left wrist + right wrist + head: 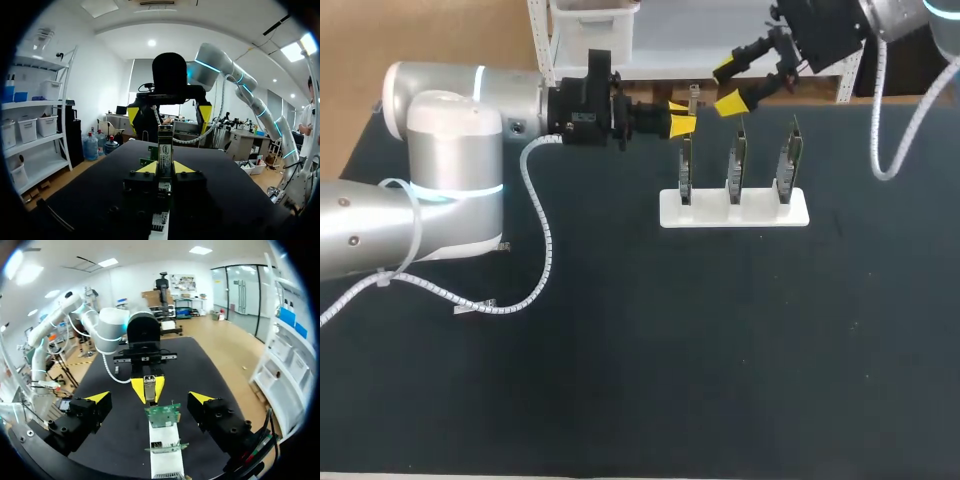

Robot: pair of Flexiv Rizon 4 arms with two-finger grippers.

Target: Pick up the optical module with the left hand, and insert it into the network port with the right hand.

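Note:
My left gripper (681, 122) hovers just behind the left end of the white stand (733, 210), shut on the optical module (693, 100), a slim silver piece standing upright between its yellow tips. In the left wrist view the module (165, 150) sticks up from between the fingertips (146, 167). My right gripper (727, 86) hangs open a little to the right of it, facing the left one. In the right wrist view its fingertips (98, 397) stand wide apart, with the module (149, 382) and left gripper (148, 388) straight ahead. Three green port boards (736, 160) stand in the stand.
The white stand (165, 462) with a green board (162, 415) lies right under my right gripper. My left arm's white cable (542, 250) loops over the dark table (700, 350) at the left. A white shelf frame (545, 40) stands behind the table's far edge.

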